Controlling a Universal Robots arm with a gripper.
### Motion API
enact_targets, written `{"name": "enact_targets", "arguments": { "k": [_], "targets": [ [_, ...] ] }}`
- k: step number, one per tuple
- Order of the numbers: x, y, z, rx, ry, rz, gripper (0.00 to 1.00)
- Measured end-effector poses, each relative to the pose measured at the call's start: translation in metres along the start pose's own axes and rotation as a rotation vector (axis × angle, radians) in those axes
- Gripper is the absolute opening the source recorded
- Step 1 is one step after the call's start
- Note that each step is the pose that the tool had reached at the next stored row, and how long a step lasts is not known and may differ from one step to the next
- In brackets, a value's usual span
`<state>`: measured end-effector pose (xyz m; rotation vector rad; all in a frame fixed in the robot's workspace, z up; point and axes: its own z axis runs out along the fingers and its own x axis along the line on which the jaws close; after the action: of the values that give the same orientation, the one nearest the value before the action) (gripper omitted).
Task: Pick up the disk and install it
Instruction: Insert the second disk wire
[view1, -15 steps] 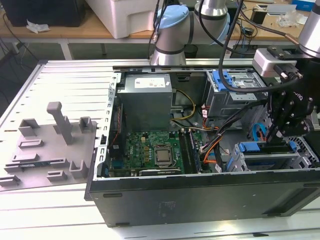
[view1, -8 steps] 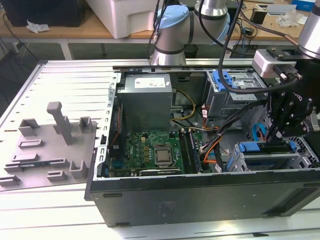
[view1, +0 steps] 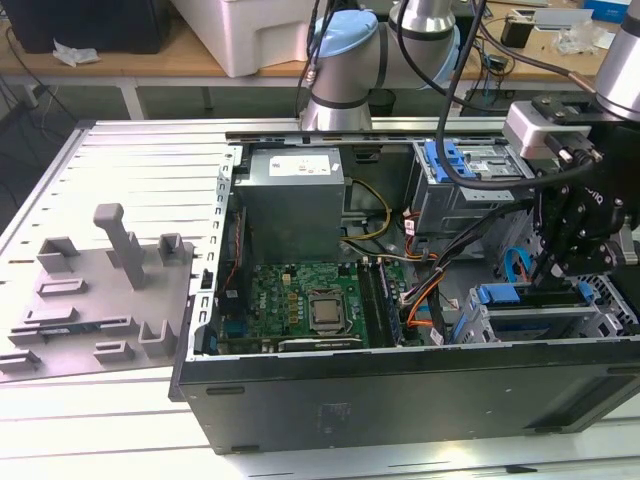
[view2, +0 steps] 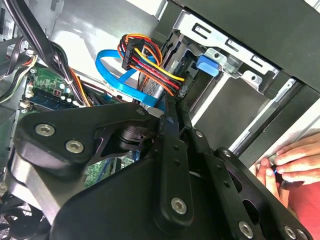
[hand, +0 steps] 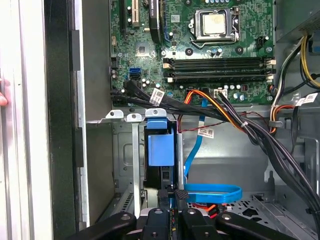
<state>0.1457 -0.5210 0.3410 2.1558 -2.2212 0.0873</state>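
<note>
The disk (view1: 545, 296) stands on edge in the metal drive cage (view1: 480, 325) at the case's front corner, on the exterior view's right. Its blue carrier frame (hand: 161, 145) sits between the cage's walls (hand: 125, 150), and the carrier's blue tab (view2: 207, 65) lies by the cage's tabs. My gripper (view1: 553, 272) hangs directly over the disk. In both wrist views the fingers are closed together, gripper (hand: 173, 194) and gripper (view2: 172, 107), with the tips at the disk's near edge. Nothing shows between them.
The open case holds a motherboard (view1: 300, 305), a grey power supply (view1: 290, 200) and a second cage with a blue bracket (view1: 455, 165). A blue flat cable (hand: 210, 192) and a thick wire bundle (hand: 240, 125) pass close by the cage. A person's hands are beyond the case's outer edge.
</note>
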Motion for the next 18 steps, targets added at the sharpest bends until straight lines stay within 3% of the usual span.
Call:
{"name": "enact_targets", "arguments": {
  "k": [18],
  "targets": [
    [0.0002, 0.0000, 0.0031, 0.0000, 0.0001, 0.000, 0.16]
  ]
}}
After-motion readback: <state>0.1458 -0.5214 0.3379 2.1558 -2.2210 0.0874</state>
